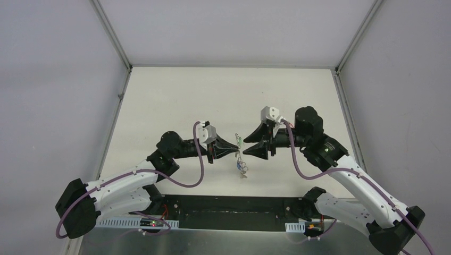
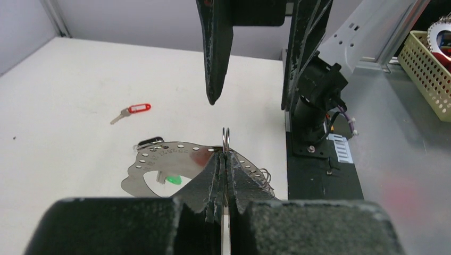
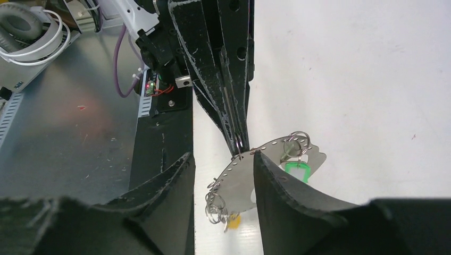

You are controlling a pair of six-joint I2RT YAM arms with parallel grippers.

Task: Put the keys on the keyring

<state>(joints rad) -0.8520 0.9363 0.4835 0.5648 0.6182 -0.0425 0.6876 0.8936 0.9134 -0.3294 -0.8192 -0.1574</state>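
My left gripper [image 1: 235, 148] is shut on a thin grey wire ring, the keyring [image 2: 226, 138], held edge-on with only its tip showing above the fingertips. A silvery crescent plate with holes [image 2: 170, 158] hangs from it, also seen in the right wrist view [image 3: 242, 178]. A green-headed key [image 3: 295, 171], several small split rings [image 3: 215, 204] and a yellow tag [image 3: 234, 219] hang on the plate. A red-headed key [image 2: 133, 110] lies on the table. My right gripper [image 1: 244, 147] is open, facing the left one, its jaws just short of the plate [image 3: 223, 155].
The black base plate [image 2: 319, 175] and grey metal shelf lie at the near edge. A yellow basket [image 2: 428, 58] stands beyond the table on that side. Headphones [image 3: 26, 32] lie off the table. Enclosure posts and walls bound the white table [image 1: 175, 101].
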